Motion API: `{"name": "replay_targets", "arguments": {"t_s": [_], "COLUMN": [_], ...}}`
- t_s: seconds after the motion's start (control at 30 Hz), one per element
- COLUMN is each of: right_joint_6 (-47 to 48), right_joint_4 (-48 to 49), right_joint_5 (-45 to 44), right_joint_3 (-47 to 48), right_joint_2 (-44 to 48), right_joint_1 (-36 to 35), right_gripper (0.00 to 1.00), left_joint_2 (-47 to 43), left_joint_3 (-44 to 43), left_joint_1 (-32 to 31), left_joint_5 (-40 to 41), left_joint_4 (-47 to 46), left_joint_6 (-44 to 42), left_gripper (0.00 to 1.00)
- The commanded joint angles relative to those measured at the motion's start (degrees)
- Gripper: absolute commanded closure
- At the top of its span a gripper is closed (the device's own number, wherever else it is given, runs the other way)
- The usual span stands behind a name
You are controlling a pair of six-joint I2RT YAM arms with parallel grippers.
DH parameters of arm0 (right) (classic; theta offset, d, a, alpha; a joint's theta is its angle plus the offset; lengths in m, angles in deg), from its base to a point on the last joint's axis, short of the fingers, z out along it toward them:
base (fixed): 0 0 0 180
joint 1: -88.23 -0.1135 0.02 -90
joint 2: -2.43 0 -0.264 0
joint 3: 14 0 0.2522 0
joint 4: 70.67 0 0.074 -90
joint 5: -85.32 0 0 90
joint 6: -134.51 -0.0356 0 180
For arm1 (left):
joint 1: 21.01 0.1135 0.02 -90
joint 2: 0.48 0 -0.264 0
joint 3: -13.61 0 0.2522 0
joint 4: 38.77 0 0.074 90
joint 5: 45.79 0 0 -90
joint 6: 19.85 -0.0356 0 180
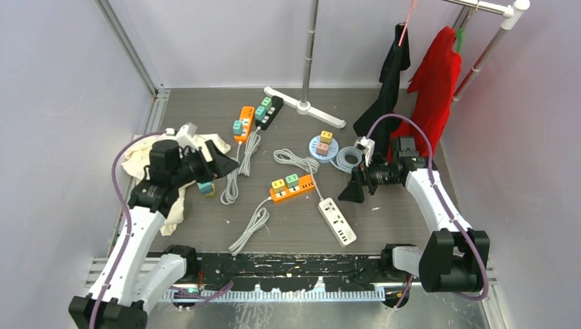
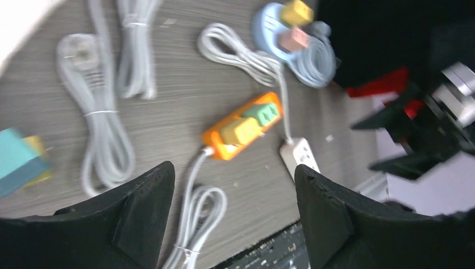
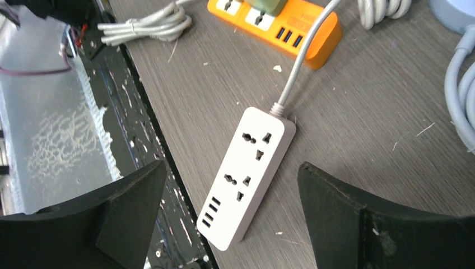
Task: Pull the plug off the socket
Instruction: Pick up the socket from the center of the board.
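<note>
1. Plug pair: a yellow plug [image 1: 278,184] and a green plug [image 1: 292,179] sit side by side in the central orange strip [image 1: 305,186]. The strip lies on the desk [image 1: 384,229] between the two grippers, and neither gripper touches it.
2. Left gripper [image 1: 218,164]: fingers spread wide, holding nothing. In its wrist view the orange strip lies ahead, framed between the fingers. Two loose plugs, one teal and one yellow, lie just beside this gripper, on its near side.
3. Right gripper [image 1: 354,190]: fingers spread wide, holding nothing. The white strip [image 3: 246,174] lies directly below it, between the fingers. The orange strip is just beyond, with the white strip's cord running past its end.
4. White strip face: two sockets and a row of four USB slots.
5. Strip count: four bars, namely two orange, one black strip [image 1: 269,112] and one white. There is also one round pale-blue socket [image 1: 322,146].
6. Other plugs, all beyond both grippers:
   - one green and one teal on the black strip
   - one teal on the far orange strip [image 1: 244,123]
   - one yellow and one pink on the round socket
7. Writing: any print on strips or plugs is too small or blurred to read.
</note>
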Motion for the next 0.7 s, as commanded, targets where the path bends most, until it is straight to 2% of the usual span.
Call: {"name": "replay_targets", "arguments": {"t_s": [0.0, 0.13, 0.3, 0.5, 0.67], "right_joint_6": [12.5, 12.1, 12.1, 10.3, 4.9], "right_joint_4": [-8.9, -8.3, -8.2, -6.5, -2.5], "right_joint_5": [-1.5, -0.9, -1.2, -1.2, -1.8], "right_joint_3": [3.7, 4.5, 4.7, 3.2, -0.2], "right_joint_2": [-1.7, -2.9, -3.7, -1.8, 1.5], "right_joint_1": [-0.7, -1.2, -1.7, -2.1, -2.1], "right_gripper": [0.08, 0.08, 0.08, 0.08, 0.07], "left_joint_2": [-4.2, -3.0, 5.8, 19.5, 26.3], "left_joint_3": [0.4, 0.4, -4.2, -12.2, -12.0], "left_joint_1": [-11.6, -25.9, -41.7, -58.7, -65.5], "left_joint_5": [1.9, 10.9, 20.8, 30.3, 27.7], "left_joint_4": [-8.7, -10.7, -11.9, -13.7, -19.3], "left_joint_6": [1.2, -0.3, -6.0, -23.2, -37.7], "left_gripper": [0.22, 0.21, 0.21, 0.21, 0.19]}}
